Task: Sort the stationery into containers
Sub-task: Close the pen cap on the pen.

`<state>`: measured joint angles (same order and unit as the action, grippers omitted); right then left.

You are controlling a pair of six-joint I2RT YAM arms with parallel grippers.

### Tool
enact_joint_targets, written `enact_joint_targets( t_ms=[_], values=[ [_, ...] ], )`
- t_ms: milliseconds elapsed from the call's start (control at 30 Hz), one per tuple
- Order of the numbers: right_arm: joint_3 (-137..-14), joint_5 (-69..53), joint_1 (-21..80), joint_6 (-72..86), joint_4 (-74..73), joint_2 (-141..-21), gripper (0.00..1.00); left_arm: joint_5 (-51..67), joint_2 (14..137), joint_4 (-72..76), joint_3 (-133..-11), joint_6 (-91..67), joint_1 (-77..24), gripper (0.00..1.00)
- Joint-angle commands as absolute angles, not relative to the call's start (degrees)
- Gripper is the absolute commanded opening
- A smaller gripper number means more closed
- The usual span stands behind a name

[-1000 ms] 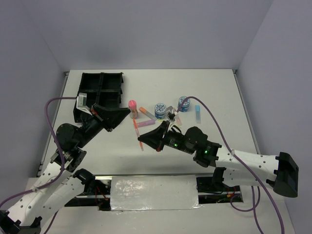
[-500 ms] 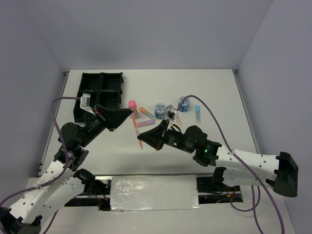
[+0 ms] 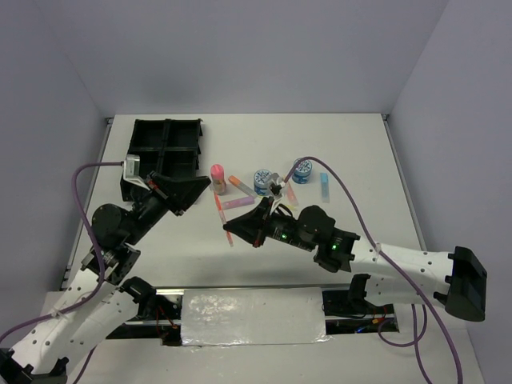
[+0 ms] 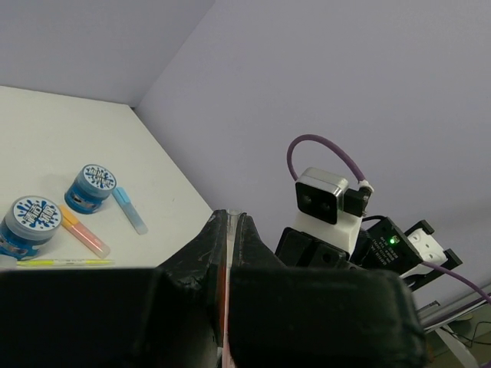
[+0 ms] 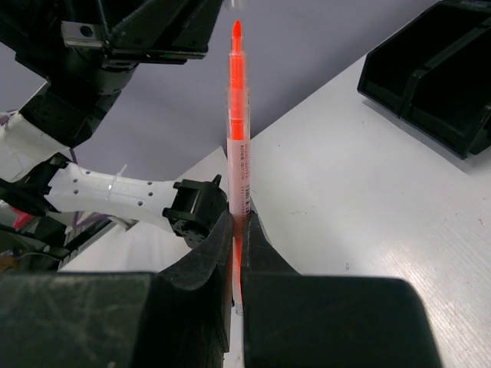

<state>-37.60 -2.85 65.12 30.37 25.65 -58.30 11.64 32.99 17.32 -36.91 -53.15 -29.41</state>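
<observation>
My right gripper (image 3: 232, 227) is shut on a thin orange pen (image 5: 238, 115) and holds it above the table, its bare tip up in the right wrist view. My left gripper (image 3: 205, 183) is shut on the pen's small clear cap (image 4: 228, 230) and hovers right of the black four-compartment tray (image 3: 164, 152). On the table lie a pink-capped tube (image 3: 217, 178), an orange marker (image 3: 240, 184), a pink marker (image 3: 238, 203), two blue-patterned tins (image 3: 263, 180) (image 3: 302, 170) and a light-blue marker (image 3: 325, 186). A yellow-green pen (image 4: 65, 262) lies by the tins.
The two grippers face each other closely over the table's middle. The tray (image 5: 437, 69) stands at the far left corner. Grey walls close in the table on three sides. Purple cables loop off both wrists.
My right gripper has shifted slightly left with the orange pen. My left gripper swung a little right, then back left. Both stay shut.
</observation>
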Motion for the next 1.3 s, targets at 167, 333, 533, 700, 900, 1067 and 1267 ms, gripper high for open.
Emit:
enact_joint_targets(
  t_ms=[167,333,533,700,900,1067,1267],
  values=[
    [-40.7,-2.8,65.7,30.0,25.2,-59.6,0.00,10.5,32.1,18.1,-40.1,-51.0,-29.5,0.00],
    [-41.3,-3.3,65.7,29.4,25.1,-59.5,0.00,10.7,31.9,17.8,-39.9,-51.0,-29.5,0.00],
    [-42.4,-2.6,65.7,28.7,23.8,-59.0,0.00,10.9,31.9,17.8,-39.0,-51.2,-29.5,0.00],
    [-43.0,-1.9,65.7,28.4,23.2,-59.4,0.00,11.9,32.2,18.5,-38.8,-51.9,-29.5,0.00],
    [-43.5,-0.9,65.5,27.3,22.1,-58.4,0.00,12.7,32.1,18.5,-38.7,-52.3,-29.5,0.00],
    [-44.5,-1.1,65.4,27.1,21.5,-58.8,0.00,12.7,32.2,19.3,-37.6,-52.7,-29.5,0.00],
    [-44.5,-1.7,65.3,27.2,22.1,-58.6,0.00,12.0,32.3,18.7,-37.5,-52.2,-29.5,0.00]
  ],
)
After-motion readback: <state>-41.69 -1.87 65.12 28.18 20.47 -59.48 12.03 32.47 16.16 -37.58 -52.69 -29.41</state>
